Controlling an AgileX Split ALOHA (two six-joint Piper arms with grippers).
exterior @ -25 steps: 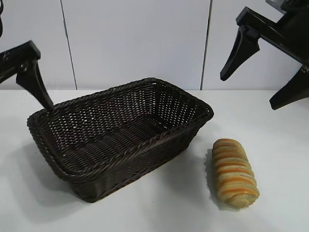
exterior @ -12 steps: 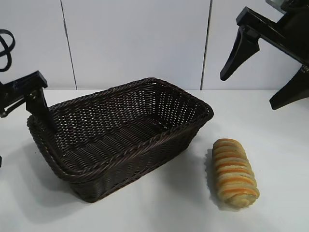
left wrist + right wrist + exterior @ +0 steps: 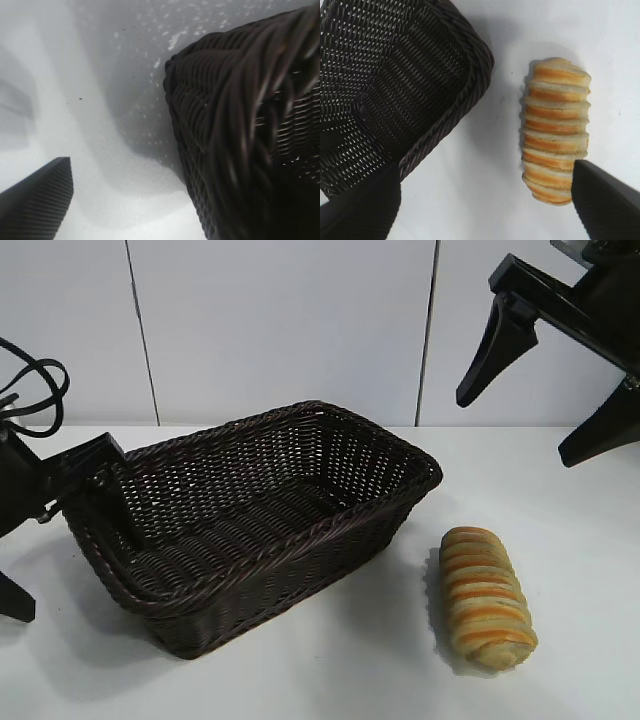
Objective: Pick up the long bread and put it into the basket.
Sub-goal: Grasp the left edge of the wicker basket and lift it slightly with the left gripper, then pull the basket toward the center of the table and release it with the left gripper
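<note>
Two grippers are in play for you, and neither has anything in it. Your right gripper (image 3: 540,385) hangs high above the table's right side, fingers spread wide, with the long bread (image 3: 486,596) lying on the white table (image 3: 340,680) well below it. From the right wrist view, the long bread (image 3: 555,127) sits between the two dark fingertips (image 3: 607,207) but far beneath them, untouched. That loaf rests flat on its side, ridges running crosswise, just beside the basket's right end and apart from it. The basket (image 3: 250,525) stands upright in the middle of the table, its braided rim facing up, its interior holding nothing you can see. Over on the left, your left gripper (image 3: 60,540) is low at the basket's left end, one finger (image 3: 110,495) reaching over the rim into the basket, the other (image 3: 15,598) down outside near the table. Its fingers are parted, straddling the wicker wall (image 3: 235,130), which fills the right part of the left wrist view close up.
</note>
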